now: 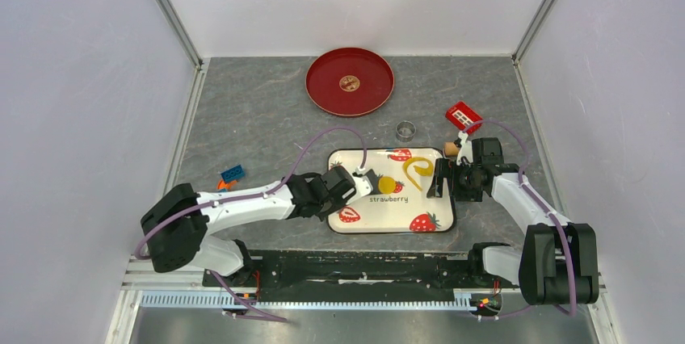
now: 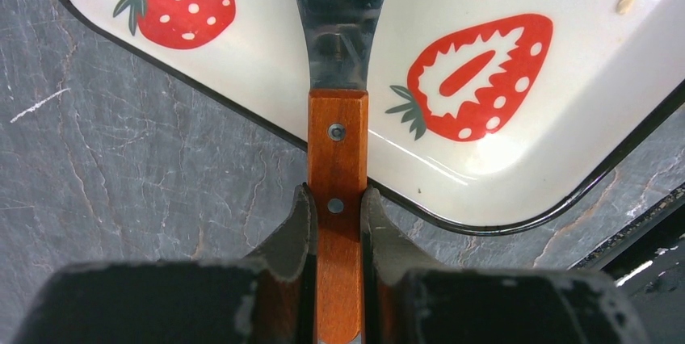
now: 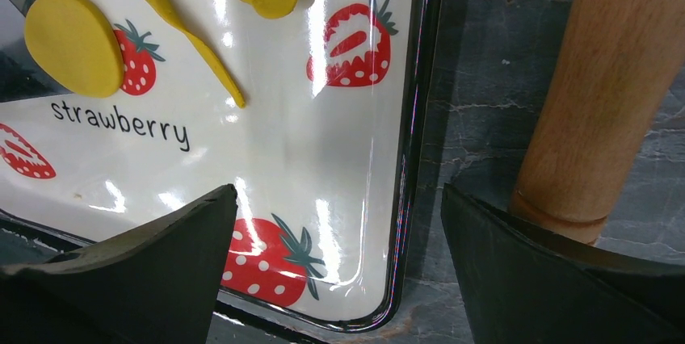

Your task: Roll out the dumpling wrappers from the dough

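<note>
A round flat yellow wrapper (image 1: 387, 184) lies on the white strawberry tray (image 1: 428, 199), at the tip of a spatula blade (image 1: 365, 180). It also shows in the right wrist view (image 3: 73, 44). A curled strip of yellow dough (image 1: 418, 168) lies beside it. A printed gold emblem sits in the middle of the red plate (image 1: 323, 94). My left gripper (image 2: 337, 195) is shut on the spatula's wooden handle (image 2: 337, 150). My right gripper (image 3: 338, 190) is open and empty, straddling the tray's right rim (image 3: 408, 158). A wooden rolling pin (image 3: 598, 94) lies just right of it.
A metal ring cutter (image 1: 405, 129) stands behind the tray. A red block (image 1: 463, 116) lies at the back right. A blue and orange block (image 1: 233, 174) lies behind the left arm. White walls enclose the grey tabletop on three sides.
</note>
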Tool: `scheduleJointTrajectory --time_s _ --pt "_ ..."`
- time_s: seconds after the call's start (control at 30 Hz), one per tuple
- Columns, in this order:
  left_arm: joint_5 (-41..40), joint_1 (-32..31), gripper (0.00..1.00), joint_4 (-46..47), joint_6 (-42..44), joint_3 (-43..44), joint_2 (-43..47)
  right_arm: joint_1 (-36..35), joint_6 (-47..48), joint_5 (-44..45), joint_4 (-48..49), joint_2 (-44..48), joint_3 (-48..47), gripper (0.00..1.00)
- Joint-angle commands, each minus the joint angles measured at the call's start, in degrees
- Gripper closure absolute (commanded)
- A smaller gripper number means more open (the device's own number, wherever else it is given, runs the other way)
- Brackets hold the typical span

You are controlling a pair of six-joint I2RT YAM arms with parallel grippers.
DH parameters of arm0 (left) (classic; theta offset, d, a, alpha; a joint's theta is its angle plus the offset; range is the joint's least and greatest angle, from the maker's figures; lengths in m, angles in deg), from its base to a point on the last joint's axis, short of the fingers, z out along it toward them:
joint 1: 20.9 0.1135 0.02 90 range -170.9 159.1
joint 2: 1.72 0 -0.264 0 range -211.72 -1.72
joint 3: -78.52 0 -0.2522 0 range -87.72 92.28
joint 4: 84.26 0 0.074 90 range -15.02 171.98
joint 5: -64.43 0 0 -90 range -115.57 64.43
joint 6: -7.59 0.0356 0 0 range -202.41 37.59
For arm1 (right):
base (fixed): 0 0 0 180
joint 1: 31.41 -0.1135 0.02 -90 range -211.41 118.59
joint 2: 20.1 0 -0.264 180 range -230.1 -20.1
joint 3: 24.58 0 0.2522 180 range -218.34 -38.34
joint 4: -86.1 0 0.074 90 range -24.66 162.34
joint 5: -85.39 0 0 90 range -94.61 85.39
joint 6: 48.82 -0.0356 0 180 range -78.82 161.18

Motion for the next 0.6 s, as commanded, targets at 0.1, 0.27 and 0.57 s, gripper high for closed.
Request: scheduleJointTrajectory --time_s 0.1,0.27,0.57 --pt "2.05 -0.3 0.98 -0.44 1.86 5.13 -2.32 0.18 0.95 -1.02 1.01 -0.26 0.46 0.02" --pt "4.79 0.19 0.98 -2.68 1.17 6.65 -2.54 0.14 0.99 -1.5 1.06 -0.28 0.37 0.02" --pt "11.48 1.61 0.98 -7.23 2.77 8.87 -2.31 0.14 0.95 -1.79 1.02 -0.17 0.46 0.02"
